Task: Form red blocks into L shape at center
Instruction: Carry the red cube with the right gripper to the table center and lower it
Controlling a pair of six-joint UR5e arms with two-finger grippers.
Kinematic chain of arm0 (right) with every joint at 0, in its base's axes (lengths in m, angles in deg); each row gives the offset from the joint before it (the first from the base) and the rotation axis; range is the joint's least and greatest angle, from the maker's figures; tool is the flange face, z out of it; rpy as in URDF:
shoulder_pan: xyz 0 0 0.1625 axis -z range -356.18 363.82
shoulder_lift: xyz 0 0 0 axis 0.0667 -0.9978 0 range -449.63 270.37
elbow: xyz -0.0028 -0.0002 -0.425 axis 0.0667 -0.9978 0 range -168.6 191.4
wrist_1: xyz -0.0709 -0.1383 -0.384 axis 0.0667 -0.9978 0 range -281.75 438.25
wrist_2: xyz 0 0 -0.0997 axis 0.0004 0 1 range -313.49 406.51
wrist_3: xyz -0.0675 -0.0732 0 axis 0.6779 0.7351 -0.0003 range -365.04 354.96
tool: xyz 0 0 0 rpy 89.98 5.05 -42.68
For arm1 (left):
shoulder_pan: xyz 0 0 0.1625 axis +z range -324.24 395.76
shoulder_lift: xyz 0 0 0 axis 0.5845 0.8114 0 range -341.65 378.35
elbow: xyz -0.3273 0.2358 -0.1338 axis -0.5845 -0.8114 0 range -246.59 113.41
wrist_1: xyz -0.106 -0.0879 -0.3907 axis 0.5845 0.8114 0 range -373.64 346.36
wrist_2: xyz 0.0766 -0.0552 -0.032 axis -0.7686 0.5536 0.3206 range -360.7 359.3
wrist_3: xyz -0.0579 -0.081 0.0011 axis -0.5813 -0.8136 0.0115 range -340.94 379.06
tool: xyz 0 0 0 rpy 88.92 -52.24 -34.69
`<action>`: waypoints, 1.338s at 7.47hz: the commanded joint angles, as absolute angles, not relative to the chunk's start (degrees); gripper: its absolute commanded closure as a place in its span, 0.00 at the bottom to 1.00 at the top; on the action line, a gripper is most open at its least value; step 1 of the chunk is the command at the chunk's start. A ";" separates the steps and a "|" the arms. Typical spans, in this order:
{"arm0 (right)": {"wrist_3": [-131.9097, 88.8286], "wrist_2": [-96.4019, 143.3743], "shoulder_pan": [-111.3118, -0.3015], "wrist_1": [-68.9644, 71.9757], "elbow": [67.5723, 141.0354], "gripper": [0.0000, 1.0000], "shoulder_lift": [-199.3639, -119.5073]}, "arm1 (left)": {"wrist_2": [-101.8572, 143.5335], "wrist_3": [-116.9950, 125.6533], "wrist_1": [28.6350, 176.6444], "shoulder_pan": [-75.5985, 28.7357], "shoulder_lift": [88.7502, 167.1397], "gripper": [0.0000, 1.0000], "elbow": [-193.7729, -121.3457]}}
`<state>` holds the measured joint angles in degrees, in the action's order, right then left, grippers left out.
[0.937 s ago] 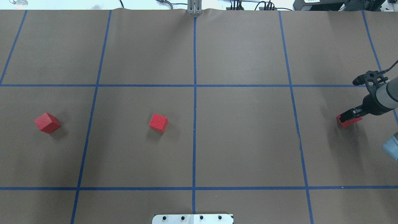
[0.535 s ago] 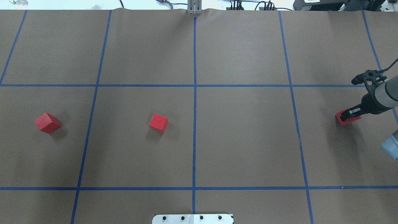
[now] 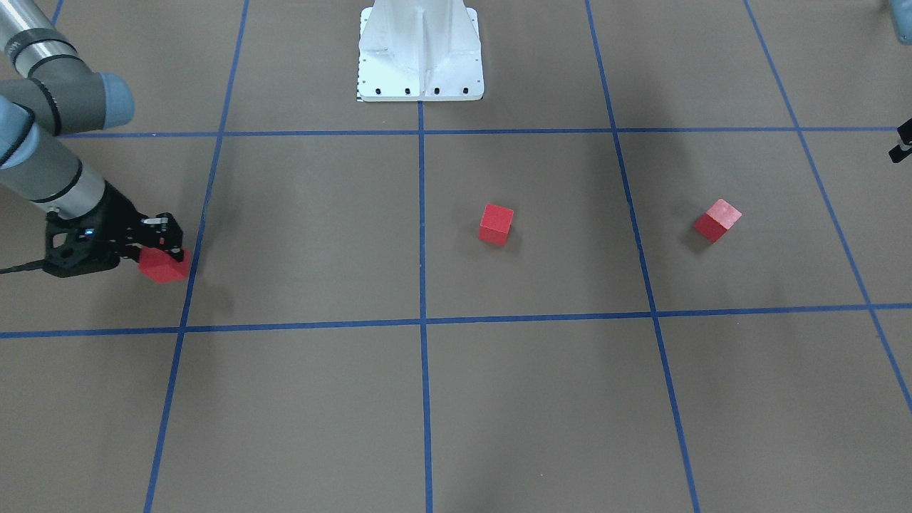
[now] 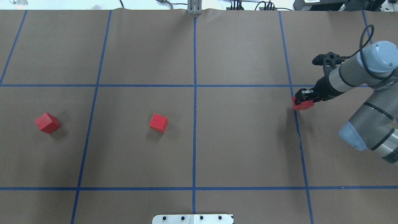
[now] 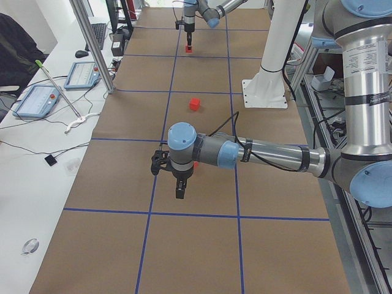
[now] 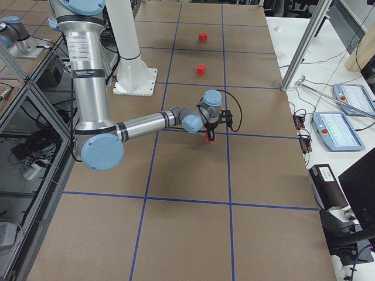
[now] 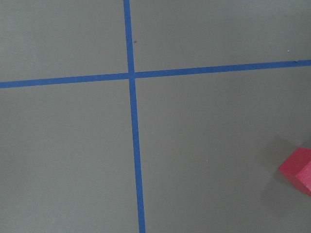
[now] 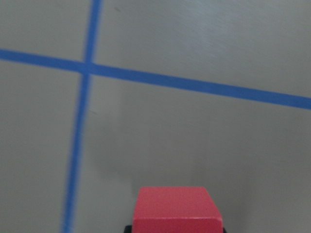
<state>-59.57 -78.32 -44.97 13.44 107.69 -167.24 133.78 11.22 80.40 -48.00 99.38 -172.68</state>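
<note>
Three red blocks show. My right gripper (image 4: 304,99) is shut on one red block (image 4: 302,105), held just above the brown surface over a blue grid line at the right; it also appears as the held block (image 3: 164,268) and fills the bottom of the right wrist view (image 8: 177,208). The second red block (image 4: 158,122) lies just left of the center (image 4: 194,124). The third red block (image 4: 47,123) lies far left, and its corner (image 7: 299,170) shows in the left wrist view. My left gripper (image 5: 179,185) hangs near that block; whether it is open or shut I cannot tell.
The white robot base (image 3: 420,57) stands at the near middle edge of the table. An aluminium post (image 4: 194,7) and cables line the far edge. Side benches with tablets (image 5: 37,101) flank the operators' side.
My right arm has swung left and slightly away from the robot, carrying the red block from the table's right edge to the right-hand grid line. The other two blocks have not moved.
</note>
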 commanded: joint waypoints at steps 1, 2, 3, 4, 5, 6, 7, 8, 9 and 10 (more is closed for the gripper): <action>-75.03 -73.33 -36.73 6.32 107.64 1.00 -154.64 | 133.78 11.33 80.40 -48.00 99.39 0.00 -172.32; -78.74 -70.15 -33.21 0.79 107.20 1.00 -148.75 | 133.78 11.41 80.32 -48.00 99.39 0.00 -172.24; -82.35 -68.90 -31.61 -2.14 106.50 1.00 -144.69 | 133.78 11.41 80.32 -48.00 99.39 0.00 -172.15; -87.60 -67.41 -30.12 -2.08 102.93 1.00 -140.82 | 133.78 11.41 80.32 -48.00 99.47 0.00 -172.06; -90.18 -66.44 -29.58 -1.99 98.11 1.00 -136.34 | 133.78 11.41 80.32 -48.00 99.56 0.00 -172.15; -90.03 -65.91 -28.79 -1.82 94.75 1.00 -133.77 | 133.78 11.41 80.32 -48.00 99.65 0.00 -172.15; -89.94 -65.47 -28.09 -1.82 91.15 1.00 -131.23 | 133.78 11.41 80.32 -47.91 99.91 0.00 -172.15; -89.33 -64.25 -27.38 -1.82 90.94 1.00 -130.94 | 133.78 11.24 80.40 -47.91 100.00 0.00 -172.41; -88.11 -61.45 -25.98 -1.73 90.76 1.00 -130.94 | 133.78 11.15 81.45 -47.91 99.91 0.00 -172.15; -86.79 -60.55 -25.54 -1.82 90.76 1.00 -130.94 | 133.78 11.06 81.81 -47.91 99.91 0.00 -172.15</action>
<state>-88.29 -62.37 -26.48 -1.78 91.09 -131.15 133.78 11.18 81.18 -47.91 99.90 -172.20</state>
